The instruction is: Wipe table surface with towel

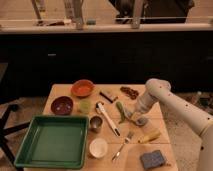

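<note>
A blue-grey folded cloth, which looks like the towel, lies at the table's front right corner. My gripper is at the end of the white arm that reaches in from the right. It hangs low over the right-middle of the wooden table, beside a green vegetable-like item. The gripper is well apart from the cloth, behind and slightly left of it.
A green tray sits front left. An orange bowl, a dark red bowl, a metal cup, a white cup, a white-handled utensil, a fork and a yellow item crowd the table.
</note>
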Motion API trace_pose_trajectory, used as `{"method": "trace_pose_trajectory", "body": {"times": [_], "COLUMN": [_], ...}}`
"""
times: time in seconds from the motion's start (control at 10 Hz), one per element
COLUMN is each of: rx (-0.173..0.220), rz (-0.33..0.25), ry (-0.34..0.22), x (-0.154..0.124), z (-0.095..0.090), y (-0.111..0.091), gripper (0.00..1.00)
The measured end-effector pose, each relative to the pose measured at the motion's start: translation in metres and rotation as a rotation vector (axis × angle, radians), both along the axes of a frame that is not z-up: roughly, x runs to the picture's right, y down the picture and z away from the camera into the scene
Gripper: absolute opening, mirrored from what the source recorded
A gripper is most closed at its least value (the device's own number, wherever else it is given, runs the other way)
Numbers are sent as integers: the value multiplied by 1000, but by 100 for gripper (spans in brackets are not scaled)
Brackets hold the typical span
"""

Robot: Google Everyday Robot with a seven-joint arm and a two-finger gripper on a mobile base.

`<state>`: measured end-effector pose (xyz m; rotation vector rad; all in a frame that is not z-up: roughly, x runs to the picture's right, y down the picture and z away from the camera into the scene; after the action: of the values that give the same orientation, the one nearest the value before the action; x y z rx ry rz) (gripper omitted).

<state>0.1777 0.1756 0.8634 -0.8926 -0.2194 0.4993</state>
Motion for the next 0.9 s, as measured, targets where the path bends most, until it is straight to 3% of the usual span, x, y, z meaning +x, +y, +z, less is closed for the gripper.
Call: {"method": "trace_pose_trajectory", "body": {"times": [0.4,0.6,0.9], "rx": [-14,-46,-97], "rz": [-28,-9,33], "ry": [-55,-26,52], "x": [-24,-9,27], "z": [-25,-28,-11], "y": [15,25,37], "gripper": [0,0,0]}}
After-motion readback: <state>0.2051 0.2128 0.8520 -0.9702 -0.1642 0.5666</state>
